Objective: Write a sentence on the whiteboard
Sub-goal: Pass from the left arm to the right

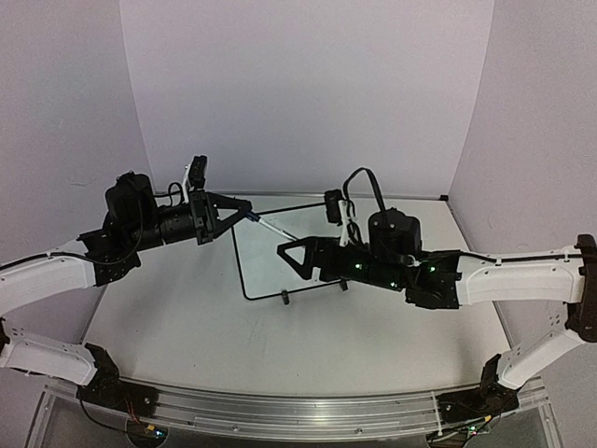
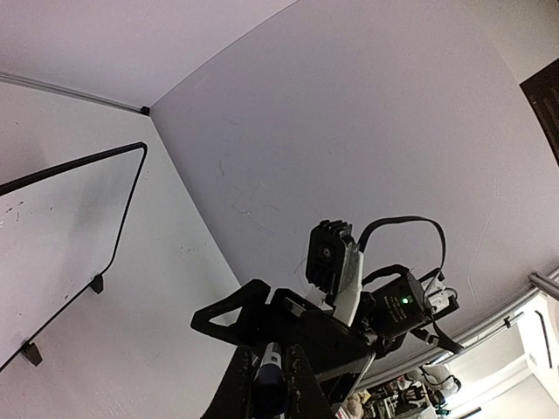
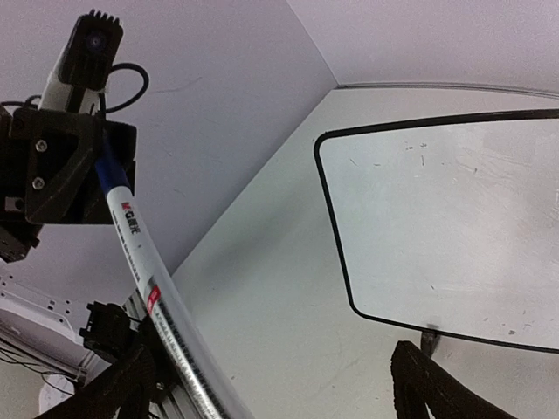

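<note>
The whiteboard (image 1: pixel 280 252) lies in the middle of the table, with a thin black frame and two small black feet. It also shows in the left wrist view (image 2: pixel 52 236) and the right wrist view (image 3: pixel 445 227). Its face is blank apart from faint specks; no sentence is visible. My left gripper (image 1: pixel 248 213) is shut on the blue cap end (image 2: pixel 269 371) of a slim white marker (image 1: pixel 275 228), held above the board's far left corner. The marker (image 3: pixel 131 236) slants down towards my right gripper (image 1: pixel 293 254), whose jaws stand wide apart (image 3: pixel 271 393), the marker beside its left finger.
White walls close in the table at the back and both sides. An aluminium rail (image 1: pixel 298 411) runs along the near edge, with both arm bases on it. The right arm's wrist camera and cable (image 2: pixel 336 262) stand close in front of the left gripper.
</note>
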Controlling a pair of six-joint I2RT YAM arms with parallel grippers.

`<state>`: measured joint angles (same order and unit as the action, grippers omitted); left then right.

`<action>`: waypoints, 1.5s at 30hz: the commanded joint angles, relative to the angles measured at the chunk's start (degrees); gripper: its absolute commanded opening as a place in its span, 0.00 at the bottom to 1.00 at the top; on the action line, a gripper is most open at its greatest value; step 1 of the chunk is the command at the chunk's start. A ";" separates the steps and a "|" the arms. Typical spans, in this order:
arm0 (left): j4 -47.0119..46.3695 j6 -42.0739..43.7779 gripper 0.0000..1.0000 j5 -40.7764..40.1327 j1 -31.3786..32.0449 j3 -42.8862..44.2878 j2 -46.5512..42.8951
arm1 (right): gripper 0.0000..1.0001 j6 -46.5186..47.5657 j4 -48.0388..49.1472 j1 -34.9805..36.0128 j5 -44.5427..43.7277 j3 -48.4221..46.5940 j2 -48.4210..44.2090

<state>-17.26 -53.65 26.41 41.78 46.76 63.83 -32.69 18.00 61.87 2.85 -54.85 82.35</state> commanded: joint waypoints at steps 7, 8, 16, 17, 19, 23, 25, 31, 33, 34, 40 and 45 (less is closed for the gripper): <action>-9.36 -3.66 0.00 1.60 -0.38 -1.63 -3.25 | 0.73 -7.98 24.21 -1.11 11.96 0.14 0.97; -9.44 -3.66 0.00 1.55 -0.38 -1.59 -3.29 | 0.72 -8.11 24.52 -1.11 12.64 -0.20 1.37; -9.29 -3.67 0.00 0.31 -0.36 -2.69 -4.00 | 0.49 -10.98 29.07 -1.05 15.44 -1.58 5.19; -9.29 -3.66 0.00 0.35 -0.38 -2.68 -3.98 | 0.49 -11.08 29.41 -1.05 15.48 -1.51 5.30; -9.12 -3.89 0.00 0.64 -0.38 -2.63 -3.81 | 0.51 -11.35 30.52 -1.00 15.28 -1.20 5.61; -9.41 -4.50 0.00 1.20 -0.38 -2.52 -3.58 | 0.54 -11.44 31.43 -1.10 15.08 -1.00 5.55; -8.67 -4.54 0.00 1.48 -0.38 -2.21 -3.30 | 0.53 -11.42 31.97 -1.04 15.12 -0.88 5.46; -6.89 -4.46 0.00 1.40 -0.38 -2.42 -2.96 | 0.48 -11.09 32.62 -1.02 15.12 -0.61 5.11; -6.74 -4.45 0.00 1.48 -0.38 -2.46 -2.79 | 0.46 -11.00 32.63 -1.02 15.12 -0.61 5.18; -6.66 -4.53 0.00 1.61 -0.38 -2.34 -2.64 | 0.44 -11.06 32.63 -1.00 15.16 -0.61 5.26; -5.88 -4.63 0.00 2.21 -0.38 -1.63 -2.18 | 0.40 -10.50 32.64 -1.01 15.28 -0.78 5.24; -5.33 -4.95 0.00 3.47 -0.38 -1.07 -1.41 | 0.40 -10.27 32.69 -1.05 15.08 -0.70 5.19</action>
<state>-23.86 -58.59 28.03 41.58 44.23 61.28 -43.75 47.11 60.77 17.43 -54.02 87.85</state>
